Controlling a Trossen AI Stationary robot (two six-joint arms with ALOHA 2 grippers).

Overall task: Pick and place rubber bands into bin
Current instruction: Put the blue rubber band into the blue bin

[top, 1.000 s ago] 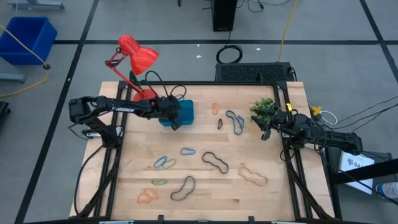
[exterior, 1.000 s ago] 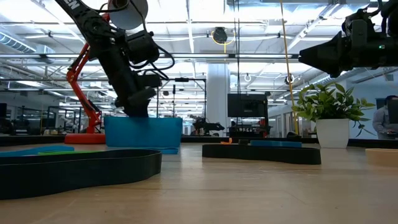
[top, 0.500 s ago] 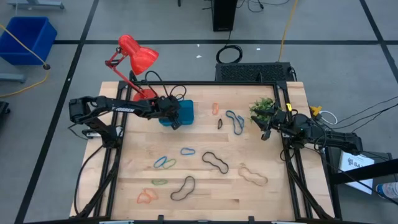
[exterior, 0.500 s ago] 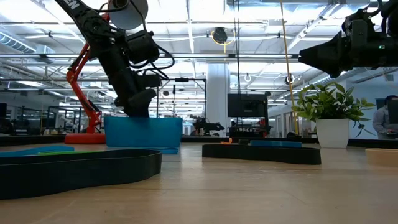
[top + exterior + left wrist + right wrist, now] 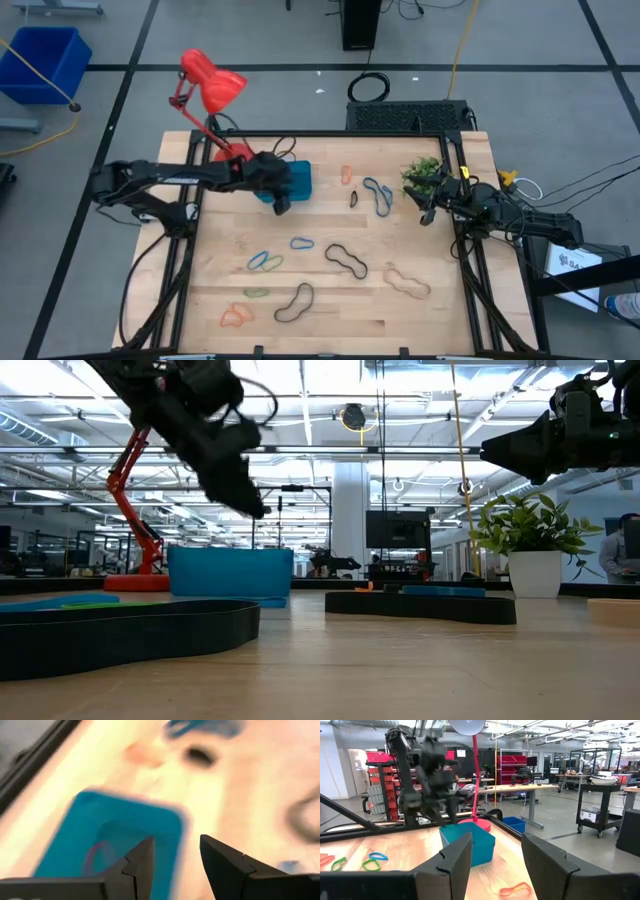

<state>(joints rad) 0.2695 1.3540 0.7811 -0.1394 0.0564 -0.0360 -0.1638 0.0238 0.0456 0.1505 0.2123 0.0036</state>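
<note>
The teal bin (image 5: pixel 297 180) stands at the table's far left-centre, next to the red lamp's base; in the left wrist view (image 5: pixel 115 835) a reddish band (image 5: pixel 97 855) lies inside it. My left gripper (image 5: pixel 282 205) hovers open and empty above the bin's near edge, well clear of it in the low view (image 5: pixel 254 508). Several rubber bands lie flat on the wood: orange (image 5: pixel 346 175), blue-grey (image 5: pixel 378 195), blue (image 5: pixel 302 243), black (image 5: pixel 346 260), tan (image 5: pixel 407 282), green (image 5: pixel 256 293). My right gripper (image 5: pixel 425 215) waits open at the right edge (image 5: pixel 495 857).
A red desk lamp (image 5: pixel 212 85) stands at the far left corner, its base (image 5: pixel 232 152) beside the bin. A potted plant (image 5: pixel 422 172) stands far right, next to my right gripper. More bands lie near the front: black (image 5: pixel 294 304), orange (image 5: pixel 236 317).
My left gripper has risen from inside the bin to well above its rim and tipped more level, with the arm's base joints drawing back toward the table's left edge. The lamp's head has shifted a little toward the left. The right arm has kept still.
</note>
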